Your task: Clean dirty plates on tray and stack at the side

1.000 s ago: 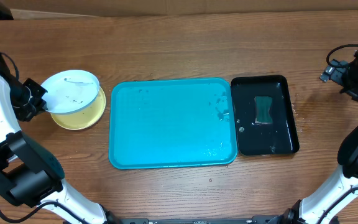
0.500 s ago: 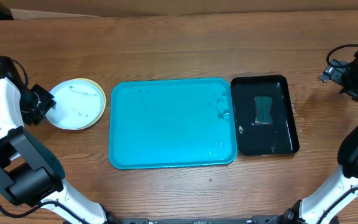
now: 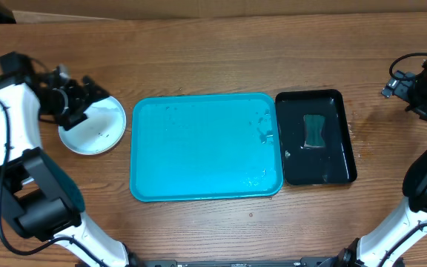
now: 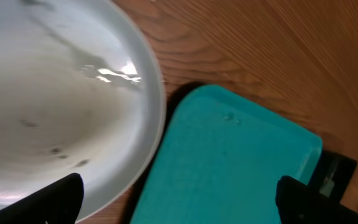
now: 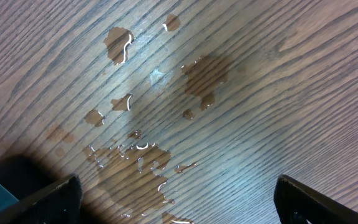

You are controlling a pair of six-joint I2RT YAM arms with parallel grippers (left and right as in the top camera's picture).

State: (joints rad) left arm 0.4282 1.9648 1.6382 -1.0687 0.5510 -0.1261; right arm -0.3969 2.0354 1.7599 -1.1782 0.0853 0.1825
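Note:
The plates (image 3: pixel 93 127) lie stacked on the table left of the tray (image 3: pixel 206 146). A white one is on top, with faint dark smears, and it hides what is under it. My left gripper (image 3: pixel 86 100) hovers open above the stack's far rim, holding nothing. In the left wrist view the white plate (image 4: pixel 55 106) fills the left side and the turquoise tray (image 4: pixel 229 162) the right, with the left gripper (image 4: pixel 179 205) open over the gap between them. The tray holds no plates. My right gripper (image 3: pixel 393 87) is open over wet wood at the far right, its open fingers (image 5: pixel 328 202) wide apart.
A narrow black tray (image 3: pixel 336 167) with a green sponge (image 3: pixel 315 130) sits against the turquoise tray's right side. Water drops (image 5: pixel 135 162) lie on the wood under the right gripper. A cardboard edge runs along the table's back.
The left gripper opened and let go of the white plate, which dropped flat onto the stack. The gripper then swung right over the plate's far rim. The right arm stayed still.

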